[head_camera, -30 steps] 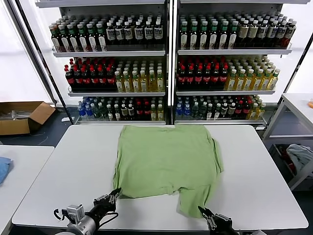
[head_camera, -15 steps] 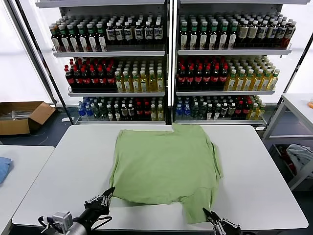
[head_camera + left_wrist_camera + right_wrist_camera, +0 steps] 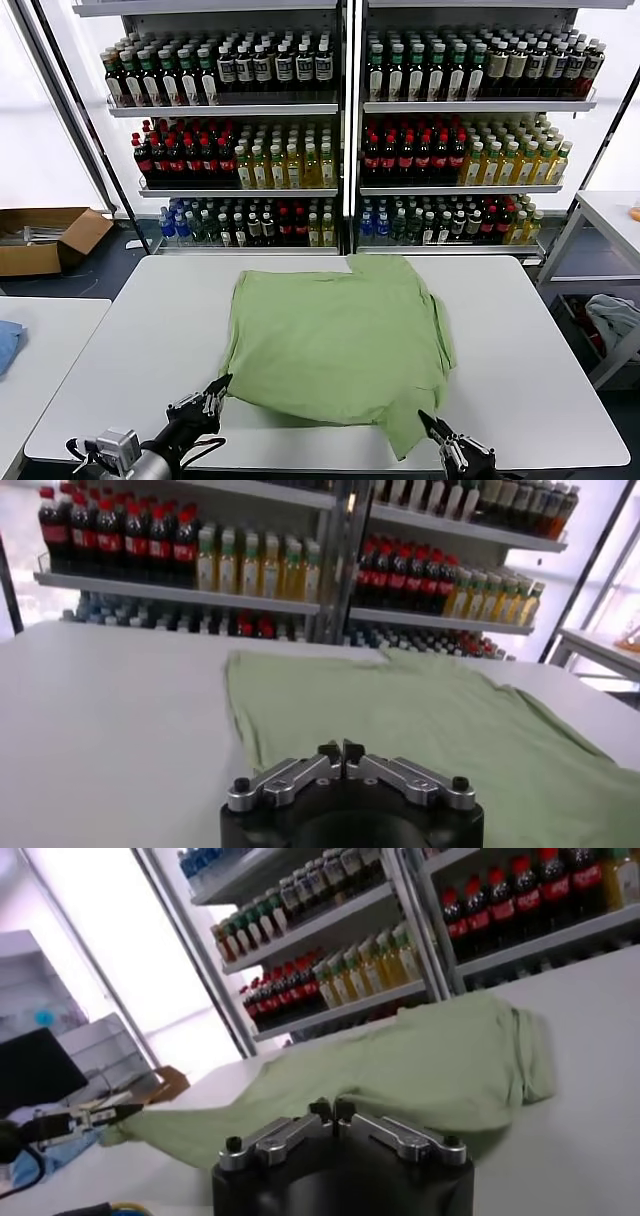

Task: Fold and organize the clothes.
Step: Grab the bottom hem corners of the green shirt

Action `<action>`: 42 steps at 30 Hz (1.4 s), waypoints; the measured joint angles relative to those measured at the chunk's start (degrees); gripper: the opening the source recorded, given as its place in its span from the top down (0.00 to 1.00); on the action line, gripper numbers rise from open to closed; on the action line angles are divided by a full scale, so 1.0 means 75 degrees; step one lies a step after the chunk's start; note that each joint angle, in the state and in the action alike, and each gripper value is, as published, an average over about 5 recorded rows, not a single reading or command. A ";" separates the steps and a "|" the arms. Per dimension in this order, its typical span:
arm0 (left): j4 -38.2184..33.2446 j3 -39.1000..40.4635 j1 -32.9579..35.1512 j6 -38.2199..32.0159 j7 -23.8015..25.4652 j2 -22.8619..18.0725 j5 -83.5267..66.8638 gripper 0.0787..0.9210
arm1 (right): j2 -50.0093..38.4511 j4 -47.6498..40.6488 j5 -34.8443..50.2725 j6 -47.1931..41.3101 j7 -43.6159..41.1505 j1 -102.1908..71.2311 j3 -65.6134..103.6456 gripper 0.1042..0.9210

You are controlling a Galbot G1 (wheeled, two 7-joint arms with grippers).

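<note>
My left gripper (image 3: 218, 387) and right gripper (image 3: 432, 428), jaws pinched shut on the shirt's hem corner and front sleeve, have dragged it nearer the desk (image 3: 120, 340) front edge, flattening it for folding.

No text, brand, number or sign can be read except the Coca-Cola brand on the red-labelled bottles. The other labels on the rows of plastic drink bottles (image 3: 250, 160) on the white metal shelves (image 3: 345, 105) are too small to make out.
</note>
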 measured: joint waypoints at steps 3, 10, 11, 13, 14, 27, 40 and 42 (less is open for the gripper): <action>0.0166 0.0025 -0.0306 -0.0001 -0.0034 0.0128 -0.0192 1.00 | -0.0050 -0.0129 0.0131 -0.0057 0.0086 0.0372 -0.0034 0.99; 0.0702 0.0195 -0.1042 -0.0008 -0.0109 0.0403 -0.0583 1.00 | -0.0193 -0.0600 0.0301 -0.0195 0.0295 0.1334 -0.0160 0.99; 0.0803 0.0236 -0.1168 -0.0008 -0.0121 0.0439 -0.0638 1.00 | -0.0216 -0.0683 0.0310 -0.0207 0.0319 0.1474 -0.0182 0.99; 0.1031 0.0331 -0.1452 -0.0009 -0.0133 0.0498 -0.0741 1.00 | -0.0264 -0.0866 0.0319 -0.0226 0.0357 0.1747 -0.0228 0.99; 0.1152 0.0381 -0.1602 -0.0009 -0.0135 0.0515 -0.0781 1.00 | -0.0281 -0.0957 0.0320 -0.0235 0.0370 0.1869 -0.0246 0.99; 0.1736 0.0593 -0.1918 0.0021 -0.0289 0.0480 -0.0558 0.81 | -0.0425 -0.1172 0.0340 -0.0302 0.0341 0.2155 -0.0152 0.99; 0.0645 0.0452 0.0604 0.0025 -0.0477 0.0155 0.0744 0.36 | -0.0493 -0.1008 0.0334 -0.0262 0.0243 0.1919 -0.0146 0.99; 0.0599 0.0443 0.0836 0.0025 -0.0483 0.0146 0.0881 0.29 | -0.0524 -0.0994 0.0354 -0.0254 0.0229 0.1888 -0.0122 0.99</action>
